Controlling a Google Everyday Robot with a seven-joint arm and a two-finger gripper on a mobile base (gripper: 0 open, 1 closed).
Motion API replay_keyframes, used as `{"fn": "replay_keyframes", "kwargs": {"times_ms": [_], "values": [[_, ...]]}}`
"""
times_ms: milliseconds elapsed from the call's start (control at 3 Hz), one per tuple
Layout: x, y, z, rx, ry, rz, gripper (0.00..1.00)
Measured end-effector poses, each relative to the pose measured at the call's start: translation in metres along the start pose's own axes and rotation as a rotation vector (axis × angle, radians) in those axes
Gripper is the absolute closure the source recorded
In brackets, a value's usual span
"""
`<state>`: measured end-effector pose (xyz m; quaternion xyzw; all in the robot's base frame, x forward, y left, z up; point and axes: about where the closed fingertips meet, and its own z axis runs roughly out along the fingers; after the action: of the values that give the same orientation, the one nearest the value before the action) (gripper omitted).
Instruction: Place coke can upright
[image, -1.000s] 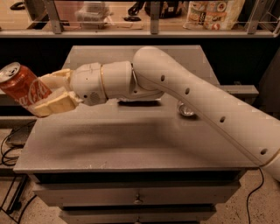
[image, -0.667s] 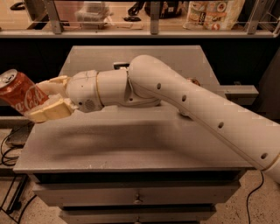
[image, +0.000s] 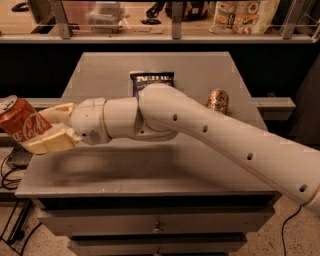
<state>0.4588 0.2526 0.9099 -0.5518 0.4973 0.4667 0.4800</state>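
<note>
Currently, transport step: gripper (image: 44, 129) at 9 o'clock beyond worktop (image: 150, 172) edge, jaws pinching tilted coke can (image: 21, 126); next, probably swing inboard and set it upright.

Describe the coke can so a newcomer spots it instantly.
Follow the white arm across the grey table to its left end. There the hand grips the coke can, tilted, off the table's left edge. It is red with white script; the other can, brown-gold, sits on the table's right side.

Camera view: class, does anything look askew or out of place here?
Yes: the coke can is tilted, top leaning left, clamped in the gripper at far left, seemingly past the table's left edge.
</note>
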Motion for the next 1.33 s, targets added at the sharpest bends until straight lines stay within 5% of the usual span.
{"fn": "replay_keyframes", "kwargs": {"times_ms": [1333], "values": [[0.041,-0.003,-0.003,0.106,0.034,0.016,1.00]]}}
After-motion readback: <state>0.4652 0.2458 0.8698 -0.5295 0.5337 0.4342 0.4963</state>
